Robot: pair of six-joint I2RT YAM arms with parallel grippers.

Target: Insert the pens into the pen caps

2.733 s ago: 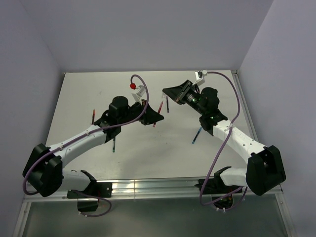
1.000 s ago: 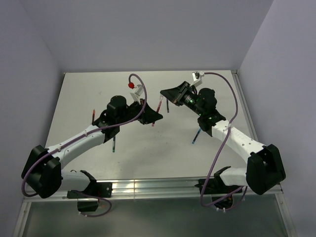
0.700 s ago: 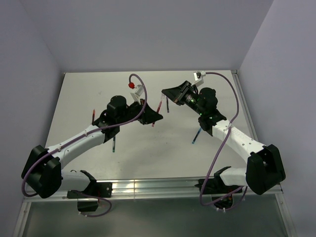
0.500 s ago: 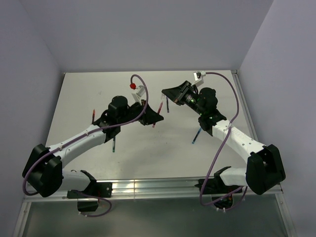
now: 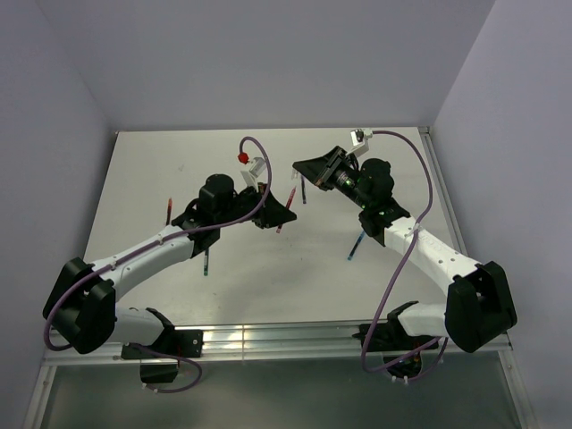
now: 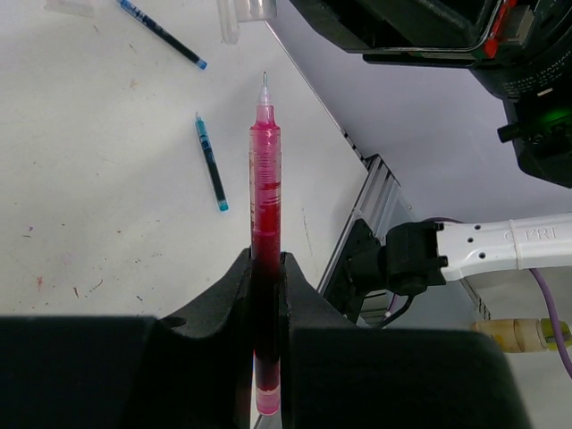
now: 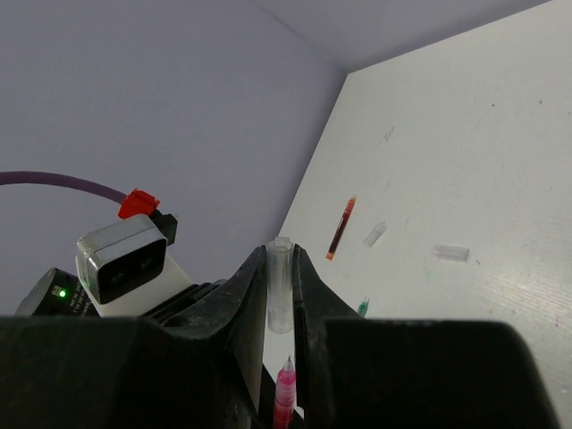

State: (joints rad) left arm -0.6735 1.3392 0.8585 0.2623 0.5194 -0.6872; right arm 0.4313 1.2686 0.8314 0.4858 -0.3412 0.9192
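Observation:
My left gripper (image 6: pixel 265 259) is shut on a red pen (image 6: pixel 264 179), whose fine tip points up at a clear pen cap (image 6: pixel 243 11) just beyond it. That pen cap (image 7: pixel 280 286) stands upright in my right gripper (image 7: pixel 280 255), which is shut on it. In the right wrist view the red pen's tip (image 7: pixel 286 389) sits a short way below the cap's lower end, apart from it. From above, the left gripper (image 5: pixel 284 213) and the right gripper (image 5: pixel 298 167) face each other mid-table with the red pen (image 5: pixel 291 197) between them.
Loose on the table lie a light blue pen (image 6: pixel 211 162), a dark blue pen (image 6: pixel 161 32), another red pen (image 7: pixel 340 227) and two clear caps (image 7: pixel 374 234) (image 7: pixel 450 253). A green-tipped pen (image 5: pixel 206 261) lies by the left arm.
The left gripper has hardly moved with the red pen. The right arm has barely moved.

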